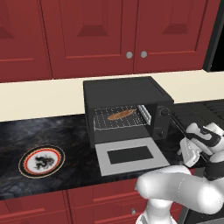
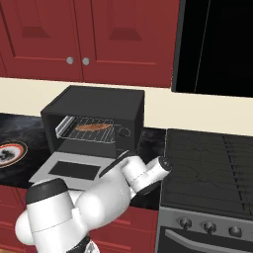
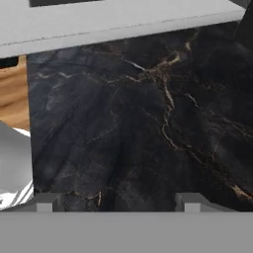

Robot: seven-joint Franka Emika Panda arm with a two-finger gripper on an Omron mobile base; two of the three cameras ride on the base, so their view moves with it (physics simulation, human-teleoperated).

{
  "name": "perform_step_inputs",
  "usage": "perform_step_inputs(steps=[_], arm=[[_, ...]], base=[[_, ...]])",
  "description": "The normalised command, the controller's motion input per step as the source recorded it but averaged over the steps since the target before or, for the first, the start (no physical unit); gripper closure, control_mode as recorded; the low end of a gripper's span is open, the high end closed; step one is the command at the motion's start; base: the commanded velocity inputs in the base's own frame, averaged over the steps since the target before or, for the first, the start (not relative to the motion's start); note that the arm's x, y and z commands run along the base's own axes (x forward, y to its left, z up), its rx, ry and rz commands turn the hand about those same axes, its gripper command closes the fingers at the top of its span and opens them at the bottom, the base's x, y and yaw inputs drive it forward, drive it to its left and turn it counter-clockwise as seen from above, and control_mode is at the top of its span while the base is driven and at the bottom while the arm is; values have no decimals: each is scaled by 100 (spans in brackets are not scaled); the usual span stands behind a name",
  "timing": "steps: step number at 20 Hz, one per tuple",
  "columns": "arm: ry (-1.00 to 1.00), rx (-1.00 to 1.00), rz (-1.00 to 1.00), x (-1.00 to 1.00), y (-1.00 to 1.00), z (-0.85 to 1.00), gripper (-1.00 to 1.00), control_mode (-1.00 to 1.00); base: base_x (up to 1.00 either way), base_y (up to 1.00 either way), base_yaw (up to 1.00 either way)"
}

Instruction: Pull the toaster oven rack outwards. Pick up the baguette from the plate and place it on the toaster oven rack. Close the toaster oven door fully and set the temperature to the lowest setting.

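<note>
The toaster oven stands on the dark counter, its door folded down flat. Inside, the baguette lies on the wire rack. At the left sits the plate, with nothing on it. My gripper hangs over the counter just right of the door and points down. It is open, with nothing between its fingers. The door's grey edge runs along the top of the hand view.
Two dark knobs sit on the oven's right panel. A black stove adjoins the counter on the right. Red cabinets hang above. The counter's front edge and the wooden floor show at the left of the hand view.
</note>
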Motion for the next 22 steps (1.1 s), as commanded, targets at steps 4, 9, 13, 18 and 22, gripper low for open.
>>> perform_step_inputs(steps=[4,9,13,18,22], arm=[[-3,32,26,3,4,-13,-100,-100],[0,11,2,-1,8,-1,-100,-100],[-5,10,0,-43,48,0,-100,-100],[-9,1,0,-64,77,-3,-100,-100],[-1,0,-1,-8,58,0,-100,-100]], base=[[0,0,0],[0,0,0],[0,0,0],[0,0,0],[0,0,0]])
